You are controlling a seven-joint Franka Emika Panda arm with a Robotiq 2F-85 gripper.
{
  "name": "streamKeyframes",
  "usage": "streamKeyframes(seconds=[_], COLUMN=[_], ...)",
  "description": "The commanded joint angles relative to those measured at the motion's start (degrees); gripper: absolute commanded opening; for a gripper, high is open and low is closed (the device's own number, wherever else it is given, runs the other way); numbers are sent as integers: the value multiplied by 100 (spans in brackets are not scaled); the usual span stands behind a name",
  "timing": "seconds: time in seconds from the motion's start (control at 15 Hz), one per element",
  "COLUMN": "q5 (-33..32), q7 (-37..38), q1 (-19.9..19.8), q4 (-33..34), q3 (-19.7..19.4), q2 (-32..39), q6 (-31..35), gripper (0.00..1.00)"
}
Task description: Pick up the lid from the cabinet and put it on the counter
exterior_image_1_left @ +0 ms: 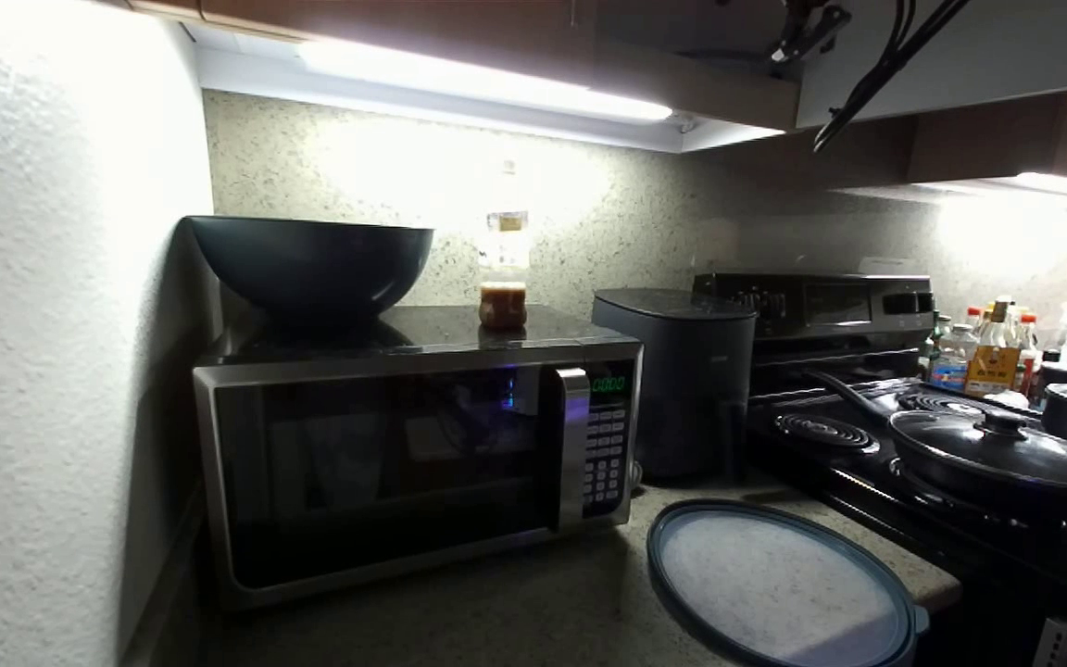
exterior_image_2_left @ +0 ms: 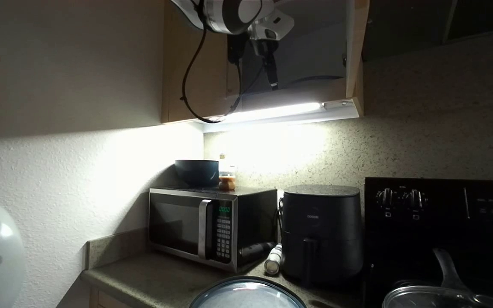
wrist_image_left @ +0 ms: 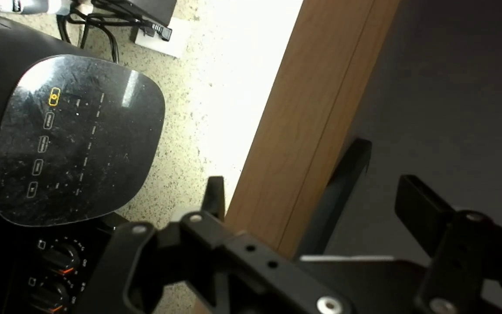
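Note:
The lid in the cabinet shows only as a thin dark bluish rim (exterior_image_2_left: 323, 78) in an exterior view, lying inside the open cabinet (exterior_image_2_left: 302, 95). In the wrist view its dark edge (wrist_image_left: 340, 196) runs along the inside of the wooden cabinet front (wrist_image_left: 316, 113); most of it is hidden or dim. My gripper (wrist_image_left: 316, 194) is open, with fingers on either side of this edge and apart from it. It also shows at the cabinet opening in one exterior view (exterior_image_1_left: 811, 37) (exterior_image_2_left: 273, 79). The dark, speckled counter (exterior_image_2_left: 144, 273) lies below, also seen here (exterior_image_1_left: 385, 611).
A near-identical disc (exterior_image_1_left: 784, 584) is low in front, over the counter's edge, also here (exterior_image_2_left: 246, 295). A microwave (exterior_image_1_left: 385, 463) carries a dark bowl (exterior_image_1_left: 311, 269) and a bottle (exterior_image_1_left: 503, 301). An air fryer (exterior_image_2_left: 321, 235) and stove with pans (exterior_image_1_left: 1006, 454) stand alongside.

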Motion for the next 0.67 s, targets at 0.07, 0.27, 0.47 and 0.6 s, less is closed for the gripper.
streamKeyframes(seconds=[0.07, 0.27, 0.47, 0.6], q5=[-37, 113, 337, 372], q7=[155, -14, -346, -470], q1=[-84, -31, 98, 115], q4=[24, 75, 332, 544], q3=[-166, -342, -532, -594], q2=[-18, 15, 238, 419], q6=[43, 25, -13, -38], gripper=[100, 100, 100, 100])
